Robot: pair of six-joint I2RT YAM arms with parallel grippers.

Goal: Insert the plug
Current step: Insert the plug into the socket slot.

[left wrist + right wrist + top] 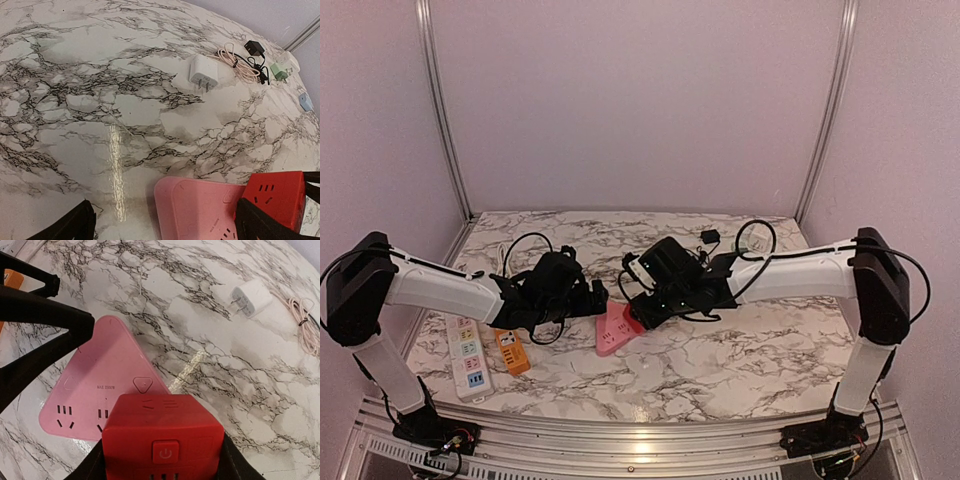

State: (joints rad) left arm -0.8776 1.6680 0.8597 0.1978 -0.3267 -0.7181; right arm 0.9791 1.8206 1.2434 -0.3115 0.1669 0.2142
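The plug is a red cube adapter [165, 430] with a power button, and my right gripper [162, 460] is shut on it, one finger on each side. It sits over the right corner of the pink triangular power strip [100, 375], covering some sockets; I cannot tell whether it touches. From above, the red cube [632, 322] lies at the pink strip's [612, 330] right edge. My left gripper [165, 225] stands open and low, beside the pink strip [200, 210]. Its left finger is well clear of the strip, and the right one is beside the red cube [275, 195].
A white charger [202, 72] lies prongs-out further back, next to a coiled pink cable [235, 60], a black adapter [254, 47] and a green-white adapter [280, 70]. A white power strip [468, 355] and an orange one [512, 350] lie at the front left.
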